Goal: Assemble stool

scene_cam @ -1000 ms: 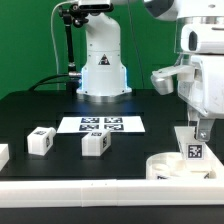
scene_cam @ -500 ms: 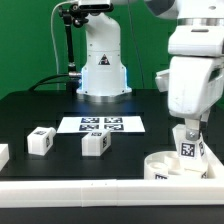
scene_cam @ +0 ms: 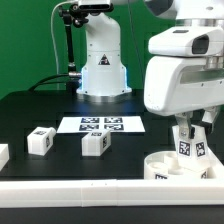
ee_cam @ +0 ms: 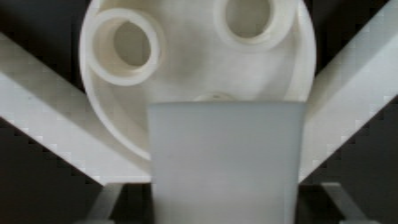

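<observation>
— Exterior view?
— Jaws pinch a leg (scene_cam: 190, 147), its black-and-white square tag facing the camera, at the seat (scene_cam: 158, 168) on the exterior view's right. A second leg (scene_cam: 95, 143) and third leg (scene_cam: 40, 140) lie on the desk (scene_cam: 30, 110).
— Wrist view?
— Leg (ee_cam: 222, 165) clamped, in front of the seat's (ee_cam: 187, 85) round holes.

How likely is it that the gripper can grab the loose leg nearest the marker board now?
Probably not yet: the gripper is shut on another leg above the seat. Nothing seems to stand between it and the loose leg.

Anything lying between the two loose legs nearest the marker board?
No: the exterior view shows only bare table between one leg and the other leg.
</observation>
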`<move>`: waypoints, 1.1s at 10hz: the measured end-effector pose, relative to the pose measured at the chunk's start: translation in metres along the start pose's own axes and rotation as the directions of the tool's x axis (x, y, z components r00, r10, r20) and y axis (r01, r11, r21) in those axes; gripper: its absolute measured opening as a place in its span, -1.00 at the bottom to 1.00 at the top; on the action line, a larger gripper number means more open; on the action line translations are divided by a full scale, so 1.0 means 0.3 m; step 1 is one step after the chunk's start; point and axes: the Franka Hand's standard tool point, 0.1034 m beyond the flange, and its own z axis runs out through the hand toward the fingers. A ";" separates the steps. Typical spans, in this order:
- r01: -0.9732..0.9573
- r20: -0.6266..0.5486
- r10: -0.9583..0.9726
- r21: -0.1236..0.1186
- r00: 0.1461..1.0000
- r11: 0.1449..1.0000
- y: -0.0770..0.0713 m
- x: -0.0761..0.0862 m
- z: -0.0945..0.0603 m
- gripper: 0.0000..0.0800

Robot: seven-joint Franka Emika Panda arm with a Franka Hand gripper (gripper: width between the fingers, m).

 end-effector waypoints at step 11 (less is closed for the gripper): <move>-0.800 0.031 0.799 0.058 0.600 0.598 -0.020 0.006 0.003 -0.15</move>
